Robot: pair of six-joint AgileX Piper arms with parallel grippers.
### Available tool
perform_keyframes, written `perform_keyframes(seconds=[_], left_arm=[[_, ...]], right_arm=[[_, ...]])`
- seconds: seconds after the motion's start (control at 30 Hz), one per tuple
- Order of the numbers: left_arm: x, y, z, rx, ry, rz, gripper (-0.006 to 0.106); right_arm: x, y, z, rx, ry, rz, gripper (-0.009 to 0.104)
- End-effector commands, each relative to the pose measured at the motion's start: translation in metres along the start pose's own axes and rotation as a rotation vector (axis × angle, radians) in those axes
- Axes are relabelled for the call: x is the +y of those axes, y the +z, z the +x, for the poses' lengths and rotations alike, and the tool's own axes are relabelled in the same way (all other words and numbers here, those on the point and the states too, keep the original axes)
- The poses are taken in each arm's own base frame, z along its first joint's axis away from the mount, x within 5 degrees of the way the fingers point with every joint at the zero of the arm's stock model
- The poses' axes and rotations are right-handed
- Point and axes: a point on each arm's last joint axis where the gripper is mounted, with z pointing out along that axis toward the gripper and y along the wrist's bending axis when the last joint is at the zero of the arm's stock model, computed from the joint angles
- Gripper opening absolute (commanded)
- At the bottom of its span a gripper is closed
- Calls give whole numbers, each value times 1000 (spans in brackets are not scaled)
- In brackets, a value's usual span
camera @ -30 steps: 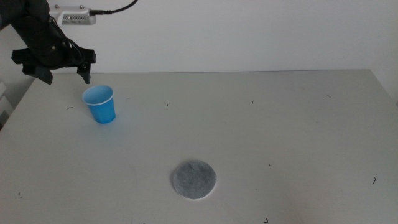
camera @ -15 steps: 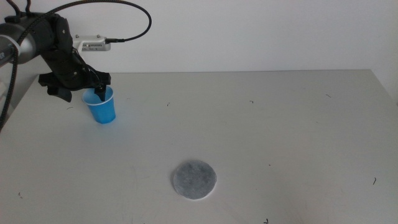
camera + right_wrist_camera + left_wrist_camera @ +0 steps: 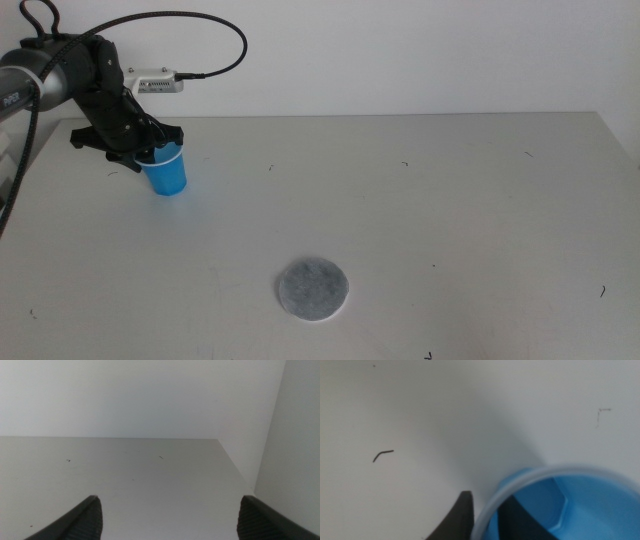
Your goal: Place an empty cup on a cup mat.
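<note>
The left gripper (image 3: 150, 152) is sitting over the blue paper cup (image 3: 164, 171) at the far left of the white table (image 3: 450, 200), roughly at 10 o'clock from the table's centre. In the left wrist view, one dark jaw is standing outside the cup's white rim (image 3: 520, 485) and the other is standing inside, against the pale blue wall, so the rim is lying between them. Whether the jaws are actually pressing the wall cannot be told. The cup is standing upright on the table.

The cup mat (image 3: 312, 289), a grey speckled disc, is lying flat well apart from the cup, at about 5 o'clock from it, with nothing resting on it.

The right gripper (image 3: 167, 525) is waiting outside the middle view; its jaws are standing wide apart, holding nothing, above the bare tabletop.
</note>
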Motion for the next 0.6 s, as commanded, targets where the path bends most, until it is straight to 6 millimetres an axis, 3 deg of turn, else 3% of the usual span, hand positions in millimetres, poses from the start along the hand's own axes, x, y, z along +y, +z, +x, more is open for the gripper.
perform_keyframes(seconds=[0.0,0.33,0.43,0.57], left_arm=[[-2,-43,-16,-121,1,21,0],[-10,-93,-10,-111,-1,82,0],[-24,-106,-1,-91,21,111,0],[-60,-122,18,-77,98,146,0]], right_arm=[[0,-3,-12,-108,-17,-2,94],[0,-3,-12,-108,-17,-2,94],[0,-3,-12,-108,-17,-2,94],[0,-3,-12,-108,-17,-2,94]])
